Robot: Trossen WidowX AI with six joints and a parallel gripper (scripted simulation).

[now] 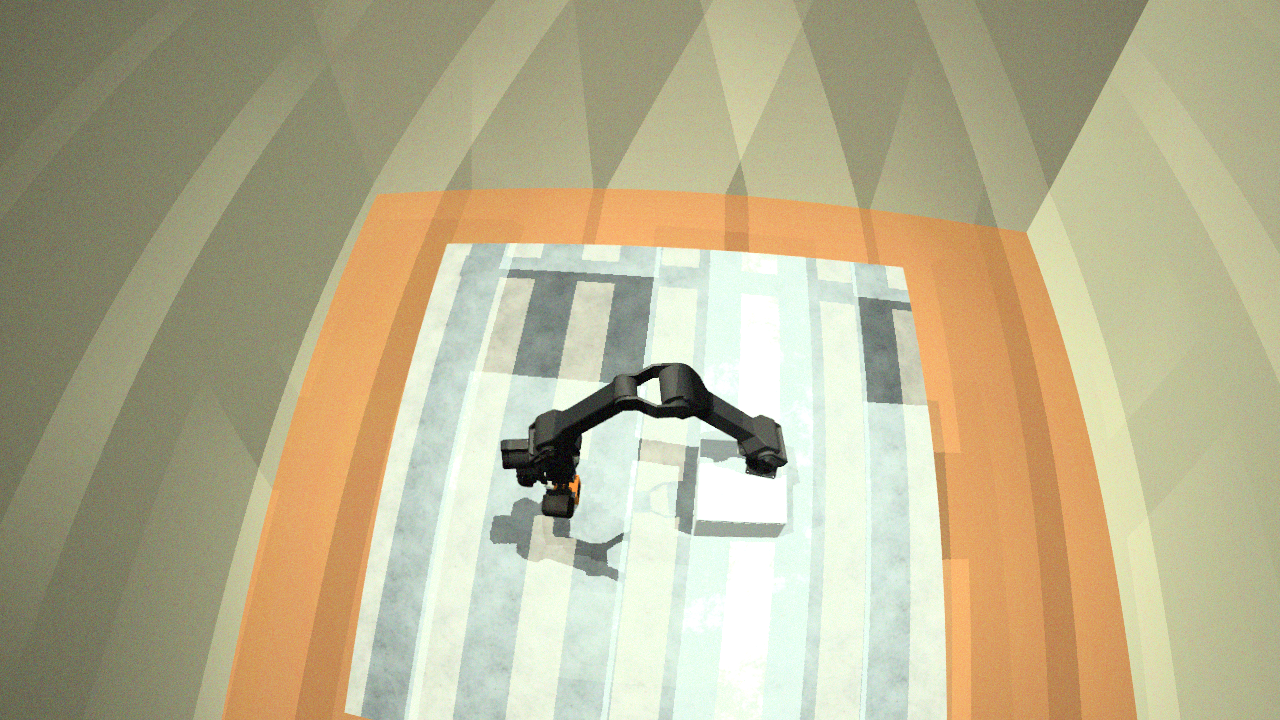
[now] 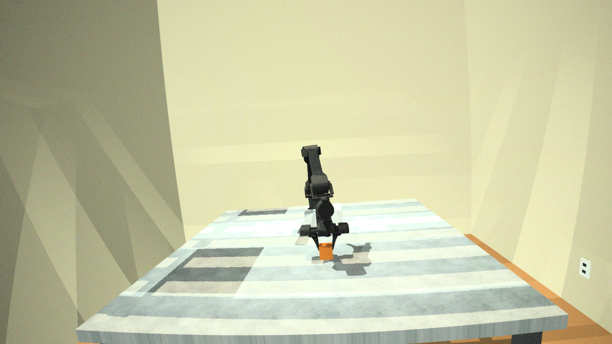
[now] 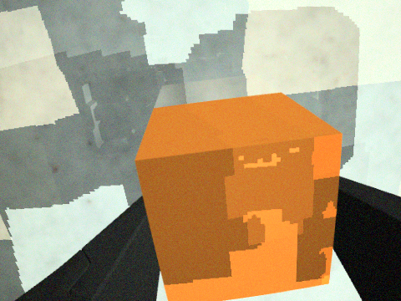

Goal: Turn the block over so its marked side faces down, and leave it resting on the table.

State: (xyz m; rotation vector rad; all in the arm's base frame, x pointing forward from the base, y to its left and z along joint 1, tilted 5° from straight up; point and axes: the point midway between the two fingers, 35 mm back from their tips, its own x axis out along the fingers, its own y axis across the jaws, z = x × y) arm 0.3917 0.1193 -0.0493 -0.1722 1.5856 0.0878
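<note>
The orange block [image 1: 575,488] [image 2: 326,252] [image 3: 240,196] stands on the striped table [image 1: 805,582] [image 2: 299,299], left of the arm's base. My gripper [image 1: 560,497] [image 2: 326,245] [image 3: 236,196] points down over it and is shut on it, with one dark finger on each side. In the wrist view the block fills the middle, and the face turned to the camera carries a small row of light marks near its upper edge. The block's underside is hidden. It looks to be at table level in the exterior view.
The arm's white base plinth [image 1: 742,501] stands right of the block. The table is bordered by orange floor [image 1: 304,447]. The arm's shadow [image 2: 353,261] falls just right of the block. A wall outlet [image 2: 584,267] is at the far right.
</note>
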